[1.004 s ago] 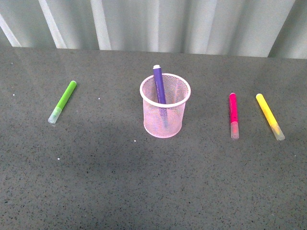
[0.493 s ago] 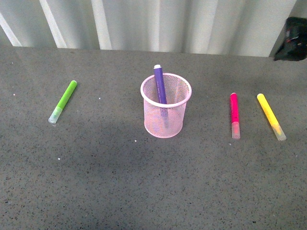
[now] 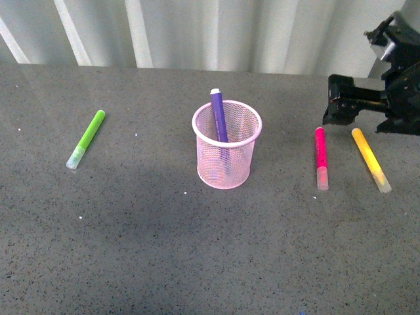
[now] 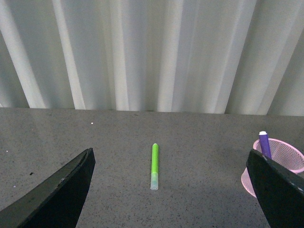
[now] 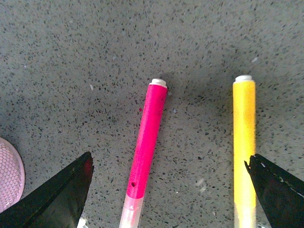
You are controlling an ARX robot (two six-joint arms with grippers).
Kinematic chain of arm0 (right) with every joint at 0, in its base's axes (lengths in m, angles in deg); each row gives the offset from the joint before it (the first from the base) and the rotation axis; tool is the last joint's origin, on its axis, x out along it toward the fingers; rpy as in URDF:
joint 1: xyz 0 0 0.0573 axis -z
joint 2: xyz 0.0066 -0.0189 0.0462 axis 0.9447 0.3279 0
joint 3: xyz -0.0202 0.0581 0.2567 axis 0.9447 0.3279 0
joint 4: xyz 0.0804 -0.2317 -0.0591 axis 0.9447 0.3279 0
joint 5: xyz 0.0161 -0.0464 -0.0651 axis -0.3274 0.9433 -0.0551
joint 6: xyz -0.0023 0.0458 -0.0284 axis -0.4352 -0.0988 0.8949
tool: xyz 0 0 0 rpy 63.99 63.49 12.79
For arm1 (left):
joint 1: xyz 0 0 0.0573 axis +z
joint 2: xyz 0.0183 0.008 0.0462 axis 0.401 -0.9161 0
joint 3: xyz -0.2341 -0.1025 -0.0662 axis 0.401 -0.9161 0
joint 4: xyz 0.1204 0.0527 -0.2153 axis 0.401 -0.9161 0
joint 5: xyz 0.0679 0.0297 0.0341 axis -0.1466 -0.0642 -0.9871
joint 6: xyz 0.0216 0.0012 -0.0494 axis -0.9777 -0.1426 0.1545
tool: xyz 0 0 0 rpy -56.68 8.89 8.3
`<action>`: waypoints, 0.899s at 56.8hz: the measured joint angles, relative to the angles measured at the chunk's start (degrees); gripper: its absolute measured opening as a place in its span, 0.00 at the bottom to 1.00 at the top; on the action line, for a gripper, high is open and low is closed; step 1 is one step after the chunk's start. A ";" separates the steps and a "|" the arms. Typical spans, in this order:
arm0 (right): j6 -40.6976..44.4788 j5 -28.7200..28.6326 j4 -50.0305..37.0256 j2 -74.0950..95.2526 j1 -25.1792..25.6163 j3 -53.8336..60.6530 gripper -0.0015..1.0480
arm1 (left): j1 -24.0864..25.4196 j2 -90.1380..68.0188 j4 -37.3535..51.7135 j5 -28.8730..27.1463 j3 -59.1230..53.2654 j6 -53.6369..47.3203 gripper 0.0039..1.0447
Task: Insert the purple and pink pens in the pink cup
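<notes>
**Purple pen in cup, pink pen still on desk**

Front: purple pen (image 3: 217,115) stands tilted in pink cup (image 3: 226,165), mid-desk (image 3: 197,262), nearer far edge. Pink pen (image 3: 320,152) lies flat toward right edge, w/ yellow marker (image 3: 369,156) beside it, not touching. Green marker (image 3: 87,136) lies toward left edge. Right gripper (image 3: 335,104) hangs by pink pen's far end.

L wrist: left gripper (image 4: 169,153) spread wide, empty.

R wrist: fingers (image 5: 57,194) wide apart, nothing held; pink pen and yellow marker lie below the gap.
</notes>
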 joint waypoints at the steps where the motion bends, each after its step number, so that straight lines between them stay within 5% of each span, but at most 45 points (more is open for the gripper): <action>1: -0.07 0.02 0.00 0.24 -0.09 -0.09 0.93 | 0.00 0.00 0.00 0.00 0.00 0.00 0.94; 51: -3.41 0.63 4.35 13.07 -3.04 -13.57 0.93 | 0.00 0.00 0.00 0.00 0.00 0.00 0.94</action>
